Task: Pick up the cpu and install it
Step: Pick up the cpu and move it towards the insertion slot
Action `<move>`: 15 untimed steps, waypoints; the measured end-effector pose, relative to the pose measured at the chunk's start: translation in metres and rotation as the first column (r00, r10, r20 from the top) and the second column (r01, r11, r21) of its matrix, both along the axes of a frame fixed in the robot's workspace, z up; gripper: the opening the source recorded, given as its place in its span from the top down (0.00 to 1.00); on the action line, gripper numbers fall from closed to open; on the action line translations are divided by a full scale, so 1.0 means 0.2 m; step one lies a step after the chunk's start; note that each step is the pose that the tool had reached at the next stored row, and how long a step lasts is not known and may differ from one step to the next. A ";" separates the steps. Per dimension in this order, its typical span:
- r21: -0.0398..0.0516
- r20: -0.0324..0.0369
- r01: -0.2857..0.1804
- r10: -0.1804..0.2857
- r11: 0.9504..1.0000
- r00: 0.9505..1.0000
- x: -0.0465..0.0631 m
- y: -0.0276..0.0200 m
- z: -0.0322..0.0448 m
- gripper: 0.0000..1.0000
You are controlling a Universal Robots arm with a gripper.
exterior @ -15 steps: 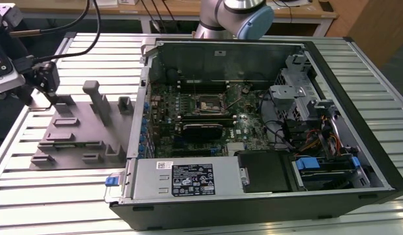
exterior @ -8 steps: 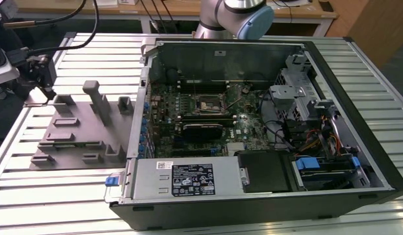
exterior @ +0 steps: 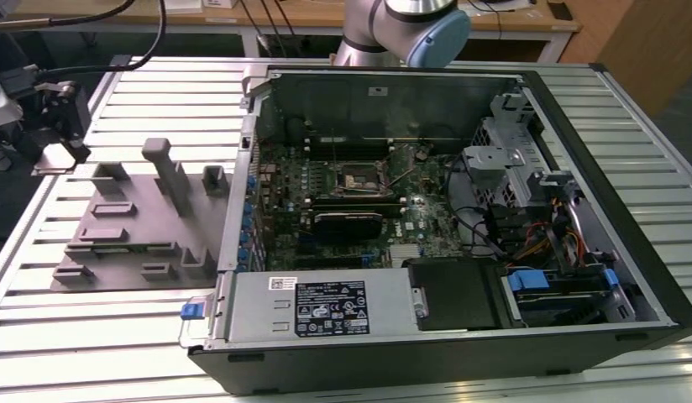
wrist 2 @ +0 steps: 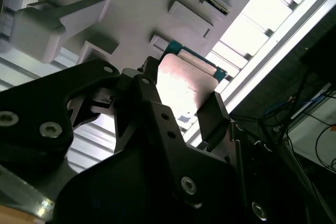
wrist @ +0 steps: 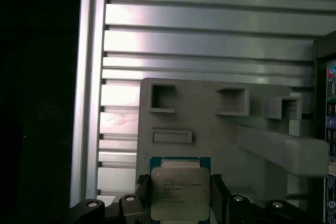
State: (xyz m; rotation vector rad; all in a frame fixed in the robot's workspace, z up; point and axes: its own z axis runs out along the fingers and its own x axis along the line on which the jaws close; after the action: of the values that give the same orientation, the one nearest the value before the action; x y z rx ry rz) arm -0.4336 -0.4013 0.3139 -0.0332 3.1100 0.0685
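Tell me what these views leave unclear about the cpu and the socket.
First wrist view: one edge of the cpu runs off the picture.
Second wrist view: glare washes out the cpu's surface, and the body of the end effector covers one corner.
Exterior view: the socket is too small to tell whether its frame is open.

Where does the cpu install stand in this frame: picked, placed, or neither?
Pick looks done: the gripper is closed on the cpu, at the grey tray beside the computer case. Left: seating it; the motherboard socket sits inside the case, away from the cpu.
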 end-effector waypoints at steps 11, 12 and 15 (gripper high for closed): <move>0.000 0.001 0.000 0.000 1.000 1.000 0.00 0.000 0.101 0.46; 0.000 0.001 0.000 0.000 1.000 1.000 0.00 0.000 0.110 0.46; 0.000 0.001 0.000 0.000 1.000 1.000 0.00 0.000 0.137 0.46</move>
State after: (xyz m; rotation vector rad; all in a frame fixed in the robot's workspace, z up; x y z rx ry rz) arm -0.4336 -0.4013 0.3414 -0.0332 3.1087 0.0685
